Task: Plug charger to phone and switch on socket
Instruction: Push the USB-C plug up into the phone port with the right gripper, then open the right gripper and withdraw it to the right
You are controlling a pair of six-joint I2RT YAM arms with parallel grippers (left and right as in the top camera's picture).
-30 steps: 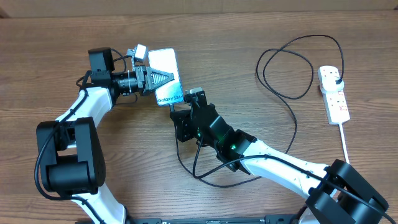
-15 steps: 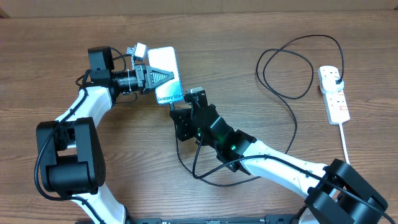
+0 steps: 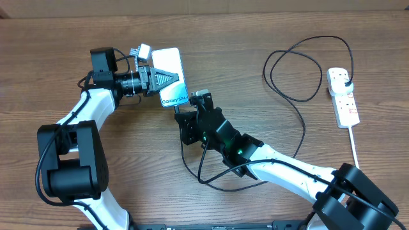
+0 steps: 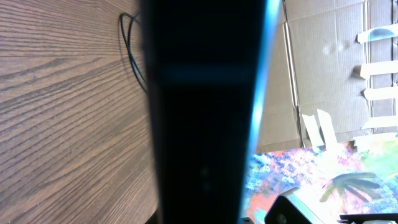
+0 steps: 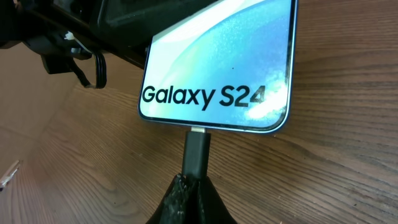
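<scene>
The phone (image 3: 170, 75) with its light blue screen is held off the table, my left gripper (image 3: 160, 78) shut on its upper part. In the left wrist view the phone (image 4: 205, 112) is a dark band filling the middle. My right gripper (image 5: 193, 183) is shut on the charger's black connector (image 5: 196, 152), whose metal tip meets the port in the phone's (image 5: 217, 68) bottom edge. From there the charger's thin black cable (image 3: 294, 70) loops across the table to its plug (image 3: 345, 80) in the white socket (image 3: 345, 102) at the far right.
The socket's thick white cord (image 3: 355, 150) runs toward the front right. A loop of black cable (image 3: 198, 169) lies under my right arm. Cardboard (image 4: 323, 62) and a colourful sheet (image 4: 298, 174) show beyond the table in the left wrist view.
</scene>
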